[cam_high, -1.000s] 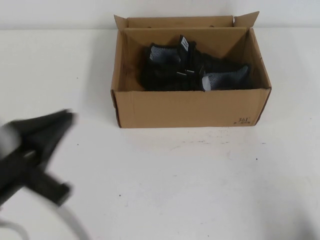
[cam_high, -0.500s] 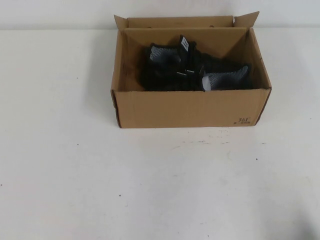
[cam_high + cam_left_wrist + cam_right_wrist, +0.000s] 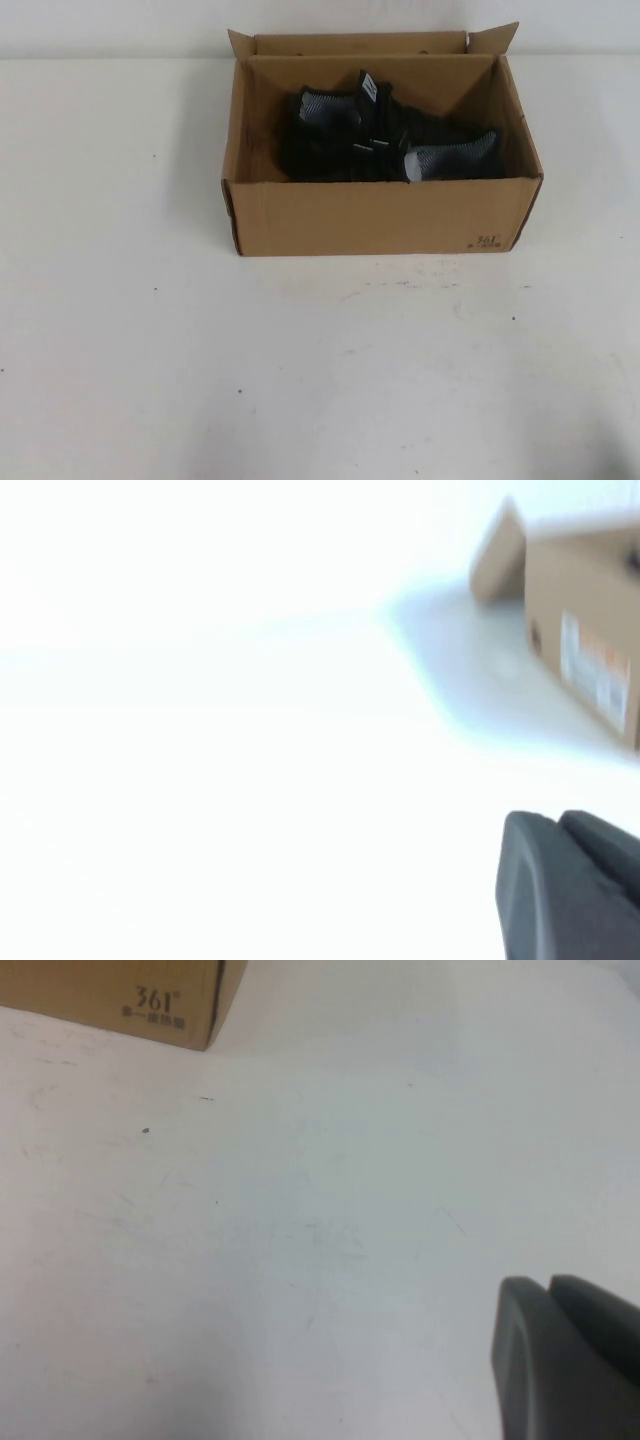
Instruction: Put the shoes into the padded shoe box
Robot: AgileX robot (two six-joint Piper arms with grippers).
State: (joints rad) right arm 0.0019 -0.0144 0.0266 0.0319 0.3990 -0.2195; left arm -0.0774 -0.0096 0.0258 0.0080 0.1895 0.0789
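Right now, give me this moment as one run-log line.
shoes: both inside padded shoe box | left gripper: off the box, over table | right gripper: over table, well away from box

Two black shoes (image 3: 385, 140) with grey lining are lying inside the open brown box (image 3: 380, 215), sitting upper centre of the frame.

High view faces down at the box (image 3: 380, 215); both wrist views share it.
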